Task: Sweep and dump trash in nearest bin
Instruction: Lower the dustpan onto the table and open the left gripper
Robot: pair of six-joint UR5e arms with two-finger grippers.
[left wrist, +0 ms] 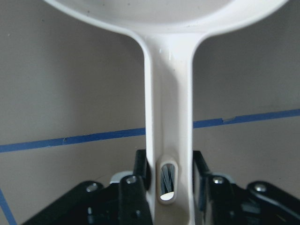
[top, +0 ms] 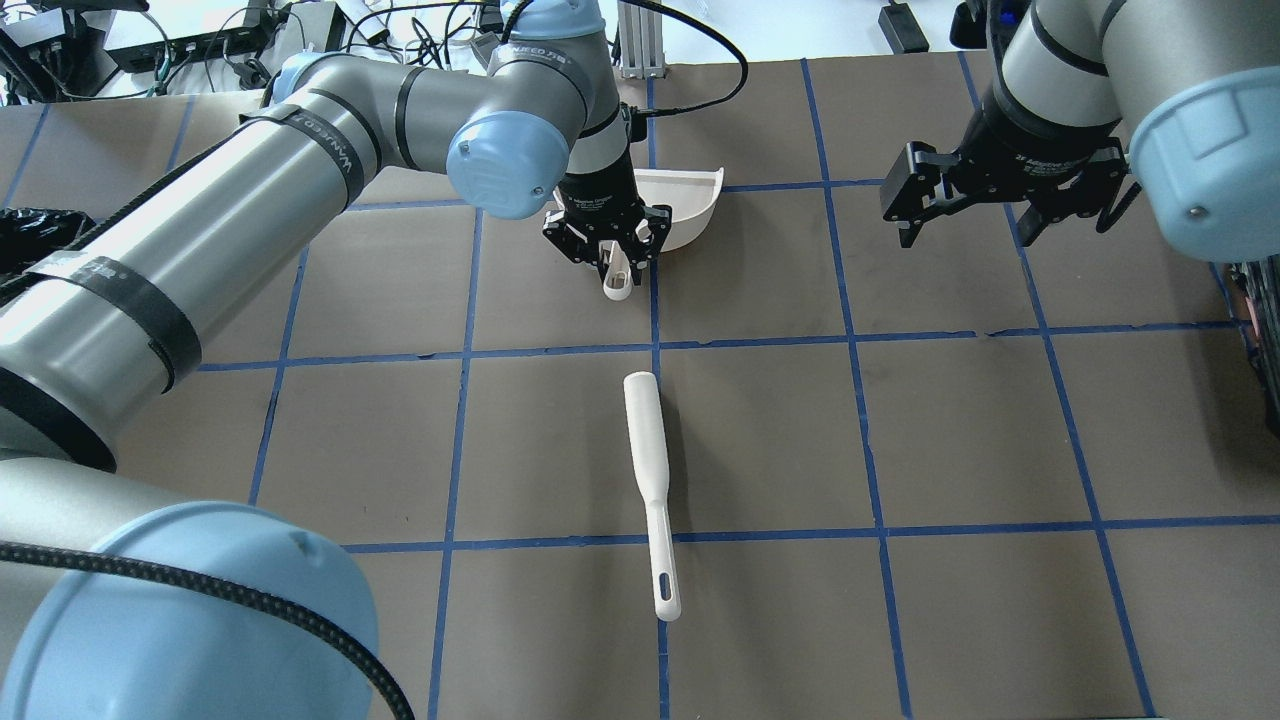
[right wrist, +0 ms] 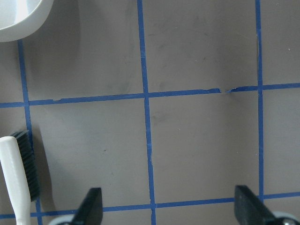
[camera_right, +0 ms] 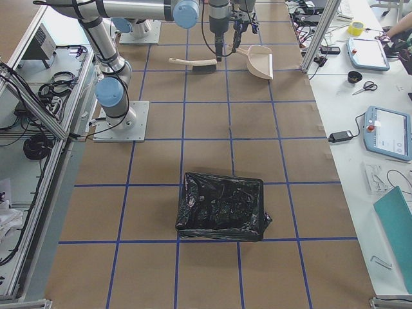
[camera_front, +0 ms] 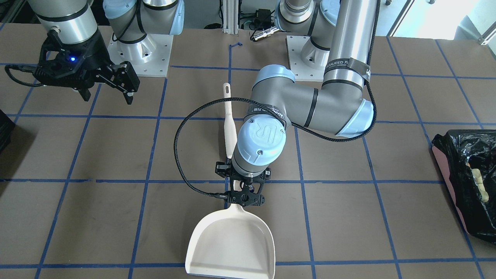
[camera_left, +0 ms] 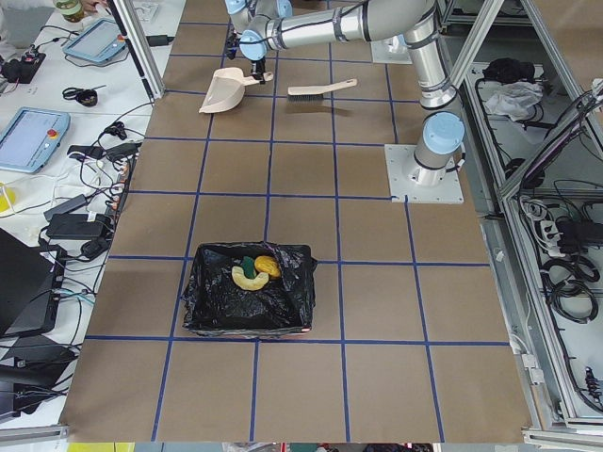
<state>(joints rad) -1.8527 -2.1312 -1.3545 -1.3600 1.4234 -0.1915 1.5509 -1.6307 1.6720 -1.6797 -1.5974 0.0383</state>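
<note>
Exterior left view: three pieces of trash [camera_left: 254, 271], a yellow curved piece, a green bit and an orange-brown lump, lie together inside a black-bagged bin [camera_left: 203, 306] at lower centre, well apart from both arms at the top. Overhead view: the left gripper [top: 618, 265] is closed narrowly on the handle end of a white dustpan [top: 690, 200] at upper centre. The dustpan's long axis runs up the frame, scoop pointing away from the gripper, and the scoop looks empty. The bin lies off the frame's left edge, nearer the left arm. The right gripper [camera_front: 106, 96] hangs spread wide, holding nothing. One brush [top: 650, 470] lies alone at centre. Counted: three trash pieces, one dustpan, one brush and two bins, the second bin [camera_right: 222, 206] showing only black plastic. Releasing the dustpan seems all that remains.
</note>
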